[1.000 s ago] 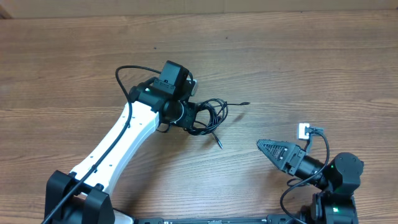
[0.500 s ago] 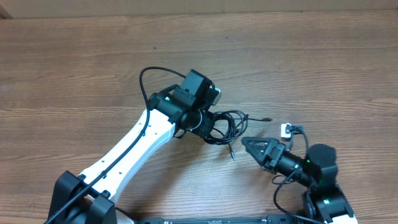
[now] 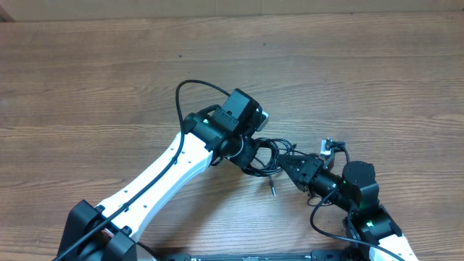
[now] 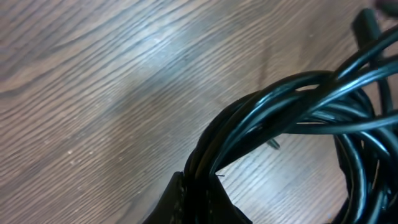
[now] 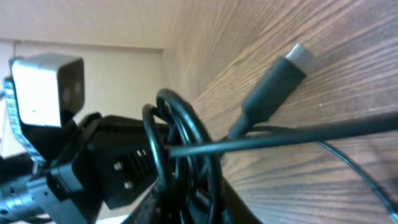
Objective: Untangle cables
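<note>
left end effector (image 3: 249, 152) was clamped on the cables (image 3: 268, 154), one bundle well above the desk (image 3: 109, 72), near its middle. right end effector (image 3: 288, 165) sat nosed into the loops; couldn't tell its grip. Best bet: take one strand, pull away slowly and watch for snags.

looks like a robotics lab bench to me: a plain wood-grain table (image 3: 87, 72) with two robot arms rising from its near edge, a white arm (image 3: 156, 177) and a dark arm (image 3: 359, 192). there's a small camera box (image 5: 46, 87) on one wrist, a bare pale wall (image 5: 81, 22) beyond, and a bundle of black cables (image 3: 264, 154) between the arms.
</note>
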Controlling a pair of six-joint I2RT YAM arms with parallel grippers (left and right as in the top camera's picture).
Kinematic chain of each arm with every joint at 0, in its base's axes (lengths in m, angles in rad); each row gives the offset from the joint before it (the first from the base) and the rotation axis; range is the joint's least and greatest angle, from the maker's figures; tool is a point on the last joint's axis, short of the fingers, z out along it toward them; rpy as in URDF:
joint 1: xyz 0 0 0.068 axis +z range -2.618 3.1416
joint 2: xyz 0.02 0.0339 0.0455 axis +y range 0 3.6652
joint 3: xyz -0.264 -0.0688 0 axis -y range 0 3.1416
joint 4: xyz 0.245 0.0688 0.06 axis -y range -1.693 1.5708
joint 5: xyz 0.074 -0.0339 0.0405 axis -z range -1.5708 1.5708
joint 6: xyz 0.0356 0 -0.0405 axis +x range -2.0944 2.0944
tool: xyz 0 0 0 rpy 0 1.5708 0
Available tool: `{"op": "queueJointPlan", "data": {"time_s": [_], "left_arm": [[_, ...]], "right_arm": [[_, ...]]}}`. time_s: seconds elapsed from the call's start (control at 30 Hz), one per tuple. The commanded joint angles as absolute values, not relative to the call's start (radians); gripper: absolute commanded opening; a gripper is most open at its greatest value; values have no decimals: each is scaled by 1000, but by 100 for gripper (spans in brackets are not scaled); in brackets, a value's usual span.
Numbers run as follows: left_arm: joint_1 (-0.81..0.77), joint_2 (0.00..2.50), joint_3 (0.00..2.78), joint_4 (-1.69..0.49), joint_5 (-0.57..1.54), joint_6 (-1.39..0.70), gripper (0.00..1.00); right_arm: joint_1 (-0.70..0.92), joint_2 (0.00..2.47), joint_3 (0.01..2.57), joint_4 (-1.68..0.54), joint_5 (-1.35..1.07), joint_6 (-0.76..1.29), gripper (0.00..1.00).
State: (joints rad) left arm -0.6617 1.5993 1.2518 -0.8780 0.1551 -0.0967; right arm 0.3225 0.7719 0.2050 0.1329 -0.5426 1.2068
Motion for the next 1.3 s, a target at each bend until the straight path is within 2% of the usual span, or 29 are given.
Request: {"op": "queueJointPlan", "data": {"time_s": [0.0,0.1,0.27,0.37,0.43,0.63,0.7,0.83,0.97,1.1,1.27], "left_arm": [[-664,1588,1259,-887,33,-78,4],[-661,1588,1259,-886,-30,-80,4],[-661,1588,1259,-885,-56,-113,4],[-661,1588,1259,-885,-56,-113,7],[-661,1589,1259,-881,-56,-122,4],[-661,1591,1259,-840,-65,-261,4],[-661,1591,1258,-838,-134,-365,4],[-661,1591,1258,-840,-222,-430,4],[-659,1591,1258,-843,-304,-464,4],[-625,1591,1258,-868,-424,-595,4],[-555,1591,1258,-888,-426,-595,4]], "right_arm": [[328,771,223,141,-553,1208,12],[328,771,223,136,-567,1207,4],[328,771,223,163,-643,1203,4],[328,771,223,243,-745,1179,4],[328,771,223,332,-831,1147,4],[328,771,223,535,-964,1109,4],[328,771,223,544,-971,1091,4],[328,773,223,533,-970,1090,4],[328,779,222,456,-929,1090,4],[328,794,222,199,-790,1091,4],[328,809,222,-17,-656,1091,4]]}}
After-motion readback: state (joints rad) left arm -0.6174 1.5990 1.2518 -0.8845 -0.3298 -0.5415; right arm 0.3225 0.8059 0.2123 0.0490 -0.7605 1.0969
